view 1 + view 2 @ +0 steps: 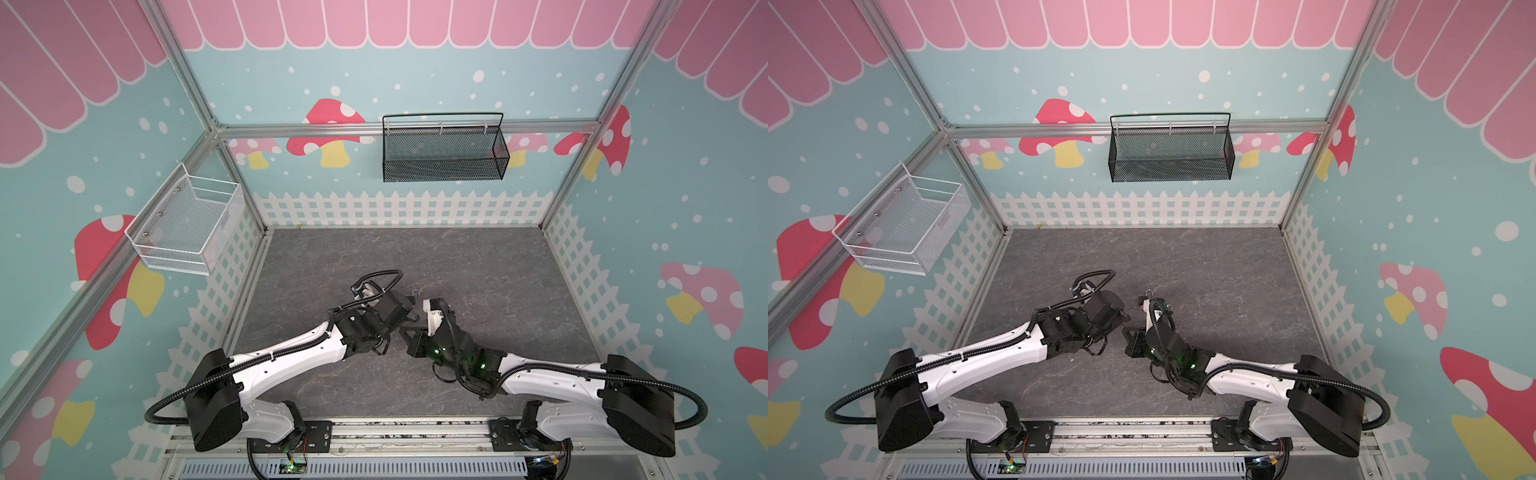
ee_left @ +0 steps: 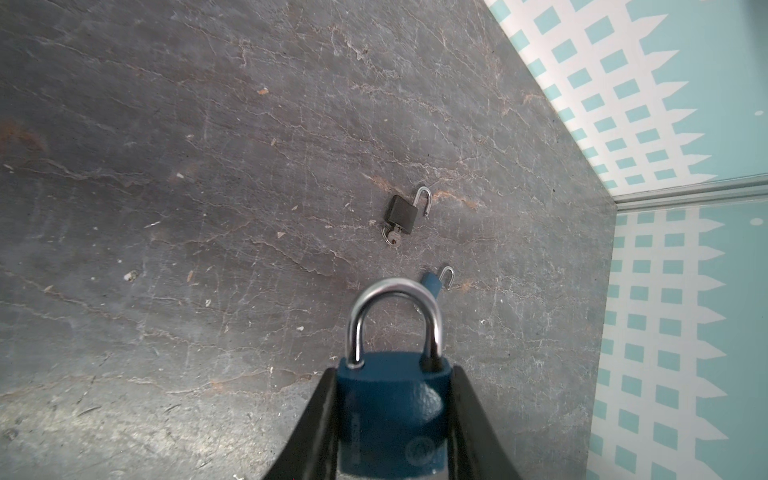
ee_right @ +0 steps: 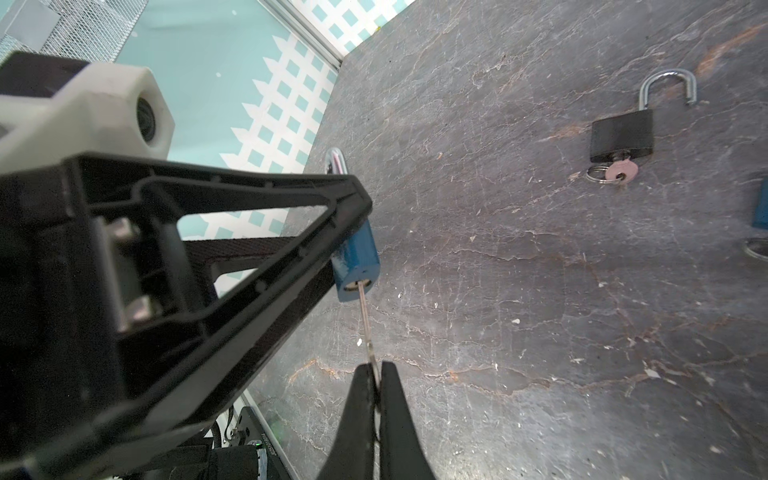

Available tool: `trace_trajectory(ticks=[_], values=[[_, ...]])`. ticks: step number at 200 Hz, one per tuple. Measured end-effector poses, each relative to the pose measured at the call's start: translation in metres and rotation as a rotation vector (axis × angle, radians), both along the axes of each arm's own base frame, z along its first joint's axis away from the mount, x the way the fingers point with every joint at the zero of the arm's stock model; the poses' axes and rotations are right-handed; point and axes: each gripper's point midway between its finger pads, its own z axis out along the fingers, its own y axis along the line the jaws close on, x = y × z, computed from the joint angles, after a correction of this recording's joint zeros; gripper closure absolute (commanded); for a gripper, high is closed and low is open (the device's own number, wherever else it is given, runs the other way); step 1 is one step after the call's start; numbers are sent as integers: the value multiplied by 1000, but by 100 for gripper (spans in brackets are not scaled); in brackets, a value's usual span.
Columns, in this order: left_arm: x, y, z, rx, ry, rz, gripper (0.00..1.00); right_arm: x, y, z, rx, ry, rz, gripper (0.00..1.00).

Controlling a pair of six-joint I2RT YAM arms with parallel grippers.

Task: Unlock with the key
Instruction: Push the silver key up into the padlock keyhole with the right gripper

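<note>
The left gripper [image 2: 392, 374] is partly open, its jaws clamped on the flanks of the blue padlock [image 2: 390, 403]. The padlock's shackle [image 2: 395, 299] sticks out beyond the fingertips and is closed. The right gripper [image 3: 376, 368] is pinched fully together on the key [image 3: 365, 320]. The blade reaches straight out from its tips and meets the keyhole in the padlock's underside; how deep it sits cannot be told. A black lock [image 3: 621, 135], shackle open, lies on the table [image 3: 498, 291] well beyond the right gripper.
</note>
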Motion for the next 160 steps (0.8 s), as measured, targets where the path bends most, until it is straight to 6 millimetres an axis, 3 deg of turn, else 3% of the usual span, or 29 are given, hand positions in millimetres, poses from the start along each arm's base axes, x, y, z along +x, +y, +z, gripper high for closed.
trace_trajectory(ticks=[89,160], values=[[0,-6,4,-20,-17,-8,100,5,-4,5,-75,-72,0,100],[-8,-8,27,-46,-97,-13,100,2,-9,28,-147,-199,61,100]])
